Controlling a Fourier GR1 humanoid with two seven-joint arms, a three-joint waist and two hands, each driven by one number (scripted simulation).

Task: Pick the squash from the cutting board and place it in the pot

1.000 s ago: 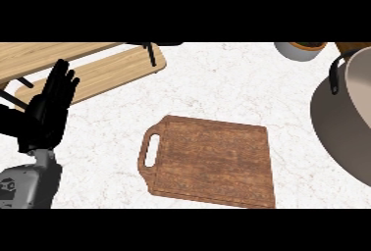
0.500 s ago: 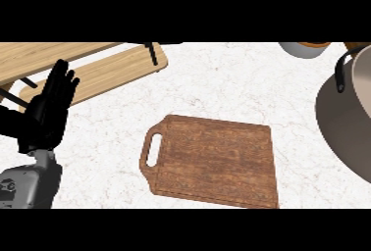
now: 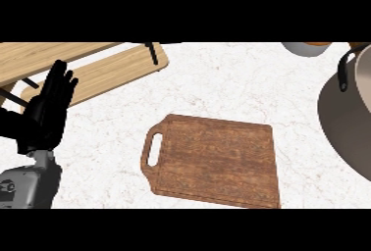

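- White marbled bench [image 3: 217,83] fills most of the head view, seen steeply from above
- Brown wooden cutting board [image 3: 217,159] lies flat near the middle of the bench, its slotted handle on the view's left side and its top surface bare
- No squash shows on the board or anywhere else in the view, so where it lies cannot be told
- Large grey pot [image 3: 351,122] sits at the view's right edge, only partly in view, with a dark handle at its upper rim; its inside is cut off by the edge, so its contents cannot be seen
- Pale wooden furniture [image 3: 94,68] with dark metal struts occupies the upper left corner, on the bench
- Small round white vessel [image 3: 304,47] shows at the top right, just above the pot and cut by the upper edge
- Left hand [image 3: 45,115] rests at the view's left edge, black fingers straight and pointing up, open and holding nothing, well apart from the cutting board
- Grey forearm [image 3: 27,186] comes up beneath that hand from the lower left corner
- Right hand does not show in the view
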